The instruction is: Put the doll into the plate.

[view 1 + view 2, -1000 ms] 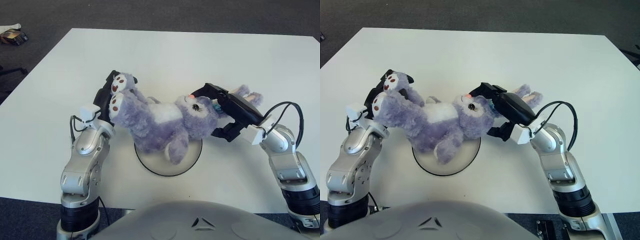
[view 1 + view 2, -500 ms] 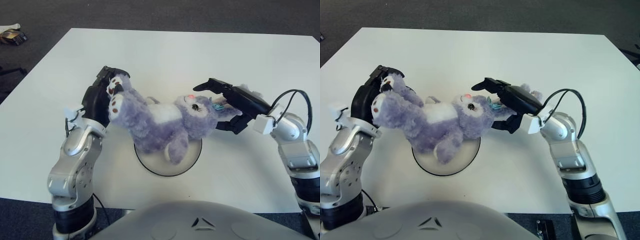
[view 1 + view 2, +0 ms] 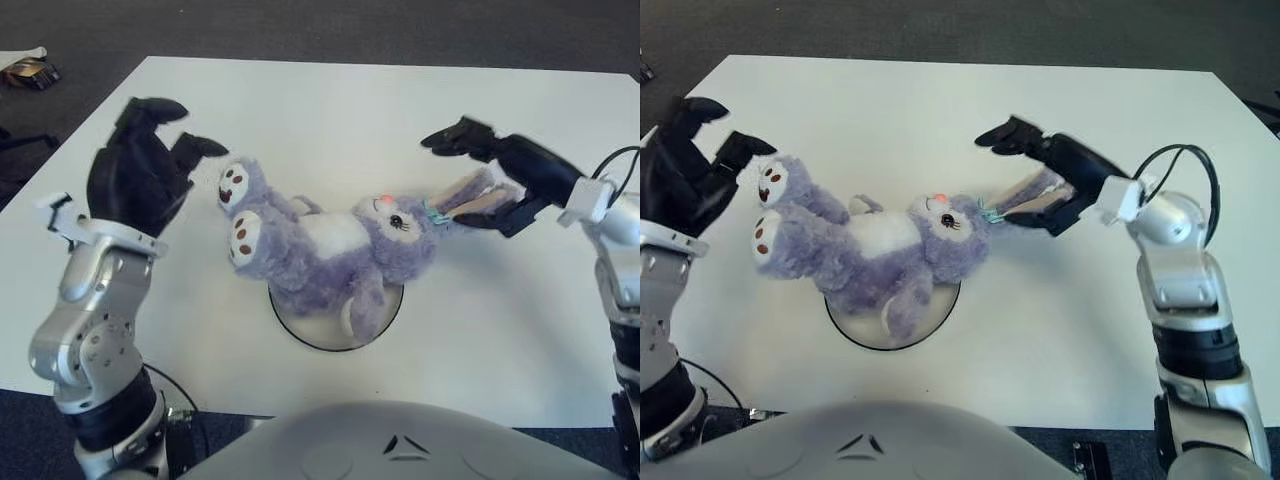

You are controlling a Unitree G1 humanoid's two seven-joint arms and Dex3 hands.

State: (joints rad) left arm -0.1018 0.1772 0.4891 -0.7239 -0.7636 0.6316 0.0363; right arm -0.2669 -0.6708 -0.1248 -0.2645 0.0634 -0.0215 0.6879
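The doll point(image 3: 330, 250) lay across the plate point(image 3: 385, 325), feet and ears overhanging. Left hand point(image 3: 140, 175), beside its feet, spread empty; right hand point(image 3: 495, 165), near its ears, likewise. Withdrawing well probably meant lifting clear without snagging an ear.

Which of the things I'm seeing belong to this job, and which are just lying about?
Job:
- doll, lying across the plate
- left hand, open, left of the doll's feet
- right hand, open, by the doll's ears

Lying about:
- small dark object on the floor, off the table's far left corner
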